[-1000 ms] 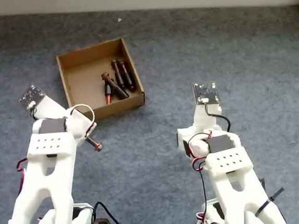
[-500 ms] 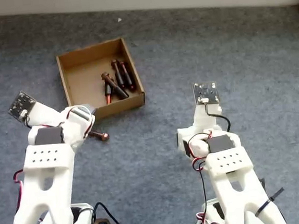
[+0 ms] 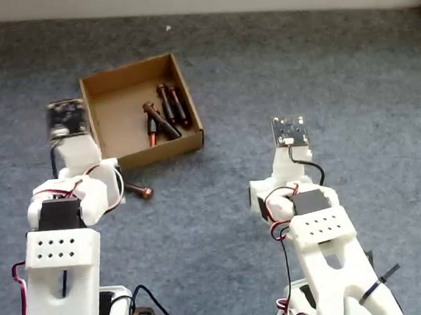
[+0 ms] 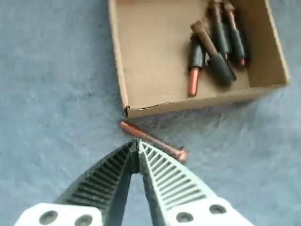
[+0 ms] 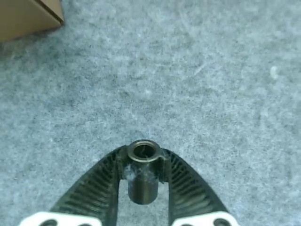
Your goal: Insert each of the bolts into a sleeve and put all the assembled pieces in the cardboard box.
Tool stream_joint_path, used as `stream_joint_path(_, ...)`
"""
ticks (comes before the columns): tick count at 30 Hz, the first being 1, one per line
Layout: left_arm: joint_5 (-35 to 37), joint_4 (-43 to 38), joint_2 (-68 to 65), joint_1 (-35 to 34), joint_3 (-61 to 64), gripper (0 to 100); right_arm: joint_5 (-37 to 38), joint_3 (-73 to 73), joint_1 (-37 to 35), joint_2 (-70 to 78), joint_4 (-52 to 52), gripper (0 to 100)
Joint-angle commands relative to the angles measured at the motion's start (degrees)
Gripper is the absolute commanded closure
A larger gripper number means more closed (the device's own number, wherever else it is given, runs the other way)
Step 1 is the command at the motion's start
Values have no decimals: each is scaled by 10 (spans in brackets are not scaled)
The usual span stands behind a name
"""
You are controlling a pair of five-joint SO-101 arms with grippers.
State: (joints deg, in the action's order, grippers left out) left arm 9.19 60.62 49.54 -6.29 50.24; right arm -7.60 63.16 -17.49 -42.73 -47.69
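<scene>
The surface (image 3: 336, 80) is showing a rough, fuzzy grey cloth pile. The cardboard box (image 3: 118, 114), at 11 o'clock, is looking like matt brown paperboard. The bolt (image 4: 153, 140) is gleaming like coppery metal, and the sleeve (image 5: 142, 181) is looking dark, smooth and dull. The left end effector (image 4: 136, 143) and right end effector (image 5: 142, 157) are showing ribbed, matt dark plastic.

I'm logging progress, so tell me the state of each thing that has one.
Brown cardboard box: open-topped, holding assembled bolt-and-sleeve pieces.
Copper-coloured metal bolt: bare, lying on grey carpet outside the box.
Black cylindrical sleeve: empty, clamped in right gripper.
Left gripper: shut, empty, tips beside the bolt.
Right gripper: shut on the sleeve.
</scene>
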Motion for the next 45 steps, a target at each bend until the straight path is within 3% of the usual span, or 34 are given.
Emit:
stream_joint_path(1,-253,3,-5,7,-1,969,0,-5,7,-16,10,994)
stream_joint_path(5,-324,2,-24,10,-7,954,0,-5,7,-16,10,994)
stream_joint_path(9,-468,15,-65,15,-22,954,0,-5,7,-16,10,994)
stream_joint_path(12,-584,60,-124,21,-55,954,0,-5,7,-16,11,994)
stream_joint_path(16,-668,118,-227,29,-138,919,0,-5,7,-16,11,994)
stream_joint_path(20,-687,165,-339,29,-236,807,0,-5,7,-16,11,994)
stream_joint_path(31,-848,212,-583,29,-407,832,0,-5,7,-15,12,994)
stream_joint_path(45,-852,206,-709,67,-451,858,1,-5,7,-15,12,994)
